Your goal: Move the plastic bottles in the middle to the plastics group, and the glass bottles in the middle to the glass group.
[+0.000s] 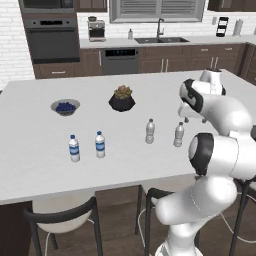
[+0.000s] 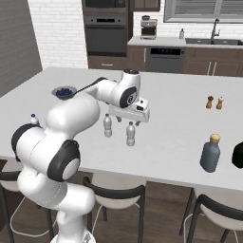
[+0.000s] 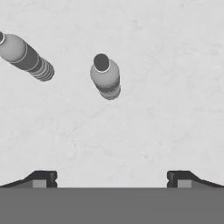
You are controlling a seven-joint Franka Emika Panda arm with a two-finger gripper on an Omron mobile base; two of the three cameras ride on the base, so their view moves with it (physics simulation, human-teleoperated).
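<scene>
One dark object [image 2: 238, 155] sits cut off beside the glass bottle [image 2: 210, 153].

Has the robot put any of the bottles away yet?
Not yet. Both plain clear bottles stand in the middle of the table, apart from the blue-label bottles. The dark bottle also waits by itself. The tool hangs open and empty above the clear ones, so all the moving is left.

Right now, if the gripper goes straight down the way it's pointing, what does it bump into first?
Probably the bare white counter. The open gripper points down at it, and the nearest clear bottle sits off to one side, though depth is hard to judge.
</scene>
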